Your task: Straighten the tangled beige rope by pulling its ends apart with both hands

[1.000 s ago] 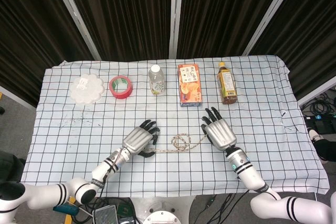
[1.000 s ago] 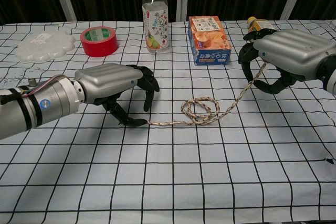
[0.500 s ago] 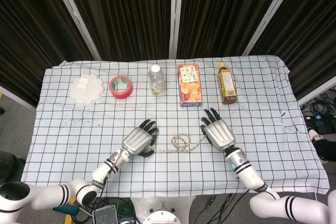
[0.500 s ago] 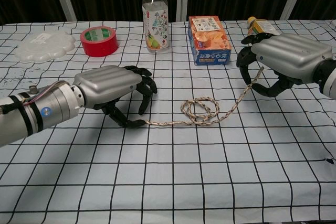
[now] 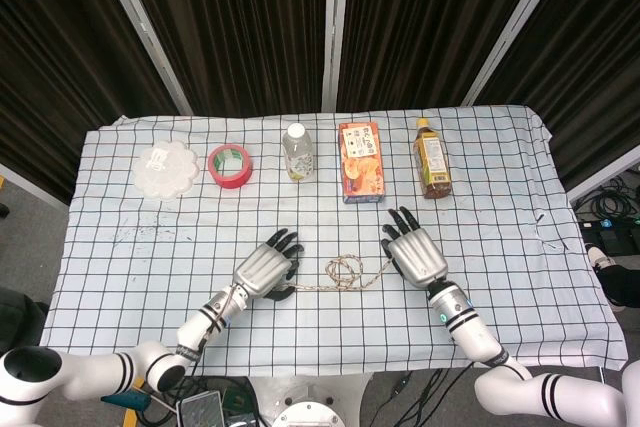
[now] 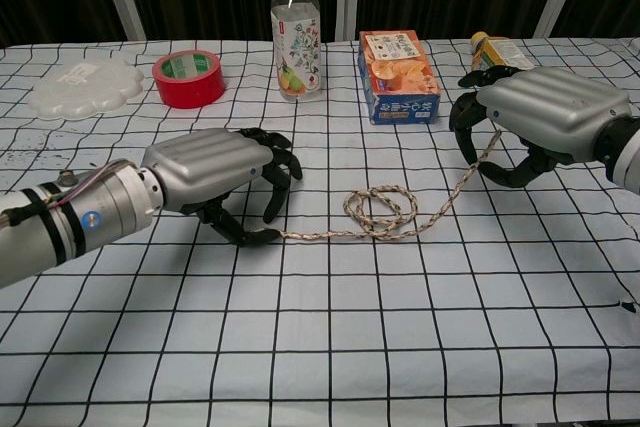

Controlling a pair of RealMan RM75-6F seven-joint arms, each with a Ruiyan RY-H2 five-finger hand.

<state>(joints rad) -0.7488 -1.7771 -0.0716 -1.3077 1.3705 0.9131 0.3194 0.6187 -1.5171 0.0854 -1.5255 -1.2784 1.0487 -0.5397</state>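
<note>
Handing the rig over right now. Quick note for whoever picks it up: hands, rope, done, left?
Left robot hand: low on the table, closing on the left end of the beige rope on the checked cloth.
Right robot hand: raised off the table, holding the right end; the rope climbs from the cloth up into it.
Rope: between the two hands in front of the orange box, its middle coiled in loose loops.
Done: right end gripped.
Left: grip the left end, then draw the hands apart until the loops pull out and the rope lies straight.
</note>
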